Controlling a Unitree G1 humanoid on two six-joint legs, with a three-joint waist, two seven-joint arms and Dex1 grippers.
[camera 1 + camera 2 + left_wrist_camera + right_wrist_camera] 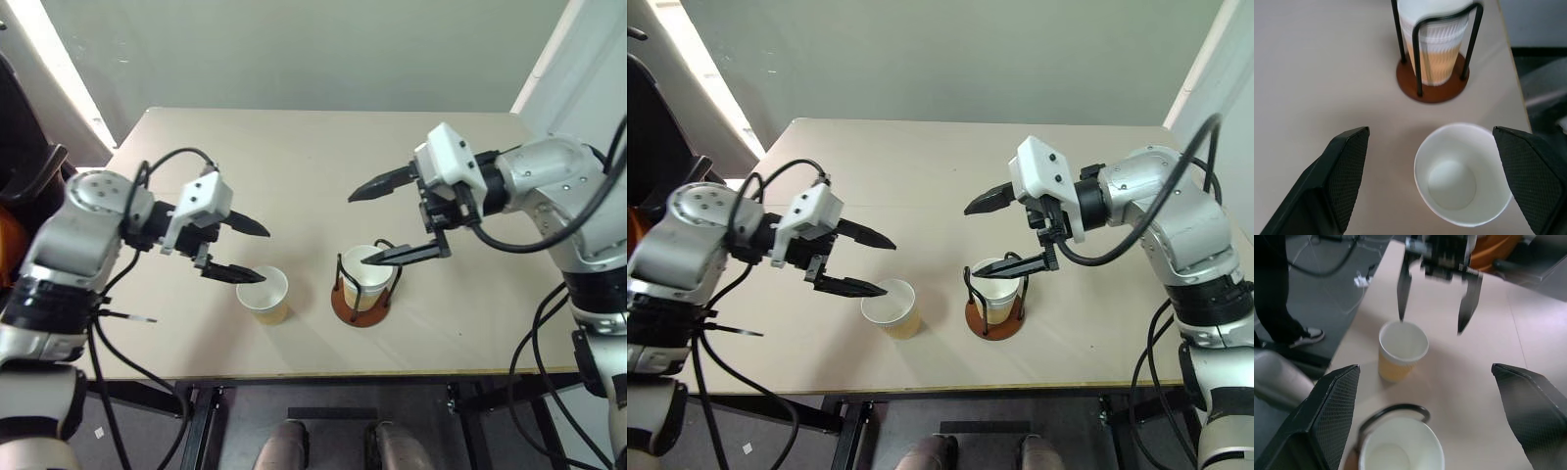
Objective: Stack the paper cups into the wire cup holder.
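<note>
Paper cup [265,293] stands near table's front edge [323,373].

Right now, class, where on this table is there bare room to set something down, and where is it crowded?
Free: the table's far half, beyond both grippers, and the near right corner past the wire cup holder. Crowded: the near middle, where the loose paper cup stands beside the holder, the open left gripper and open right gripper over them.

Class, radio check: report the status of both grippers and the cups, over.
Left gripper open, straddling loose paper cup on table. Right gripper open above wire cup holder, cup inside. Nothing in the way.
</note>
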